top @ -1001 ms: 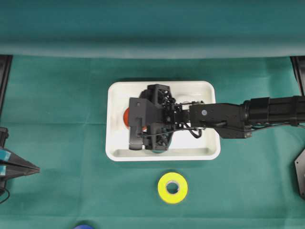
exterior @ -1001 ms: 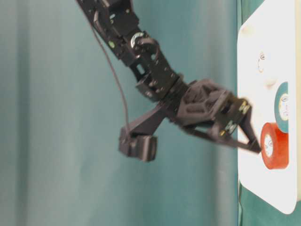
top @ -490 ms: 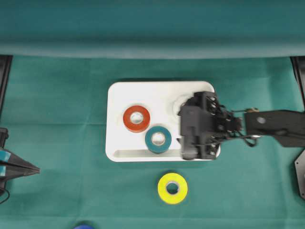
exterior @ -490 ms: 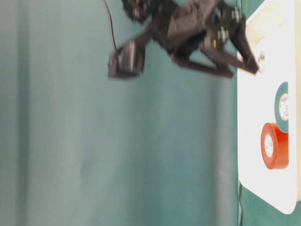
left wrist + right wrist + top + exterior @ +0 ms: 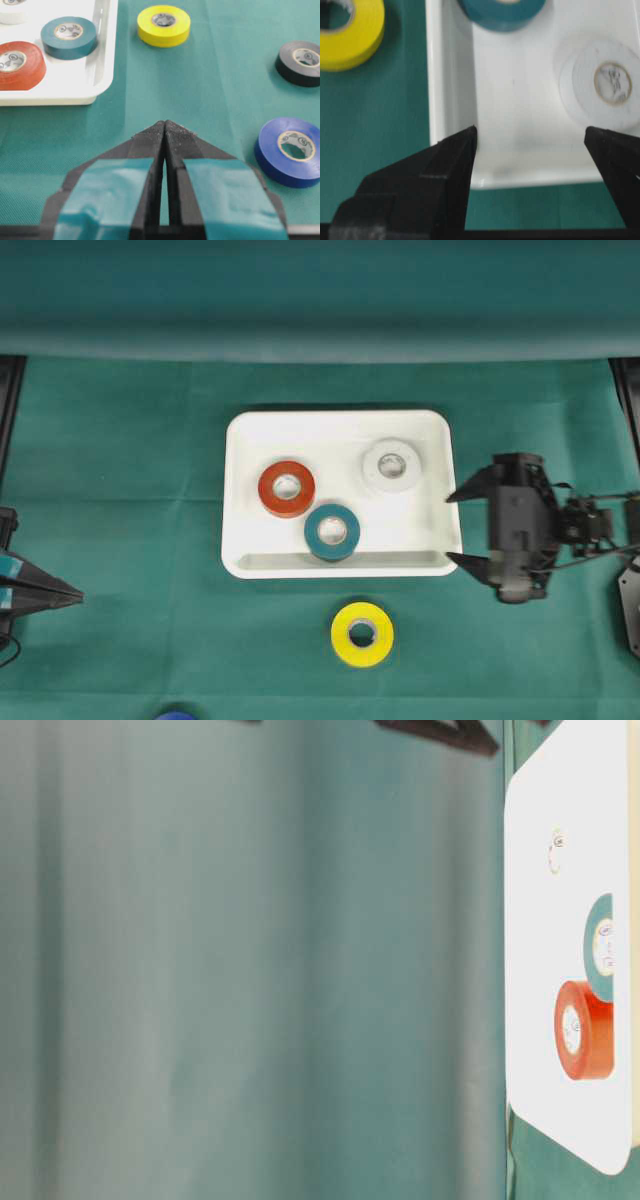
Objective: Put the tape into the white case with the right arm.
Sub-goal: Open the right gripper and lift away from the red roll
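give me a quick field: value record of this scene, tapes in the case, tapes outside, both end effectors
case: white case on the green cloth
tapes in case: red tape, teal tape, white tape
tapes on cloth: yellow tape just outside the case's near rim; black tape and blue tape in the left wrist view
right end effector: open, empty, beside the case's right edge
left end effector: shut, empty, away from the case
task state: three rolls in, three still out

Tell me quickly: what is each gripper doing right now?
Left gripper: closed, holding nothing.
Right gripper: open, empty, beside the white case.
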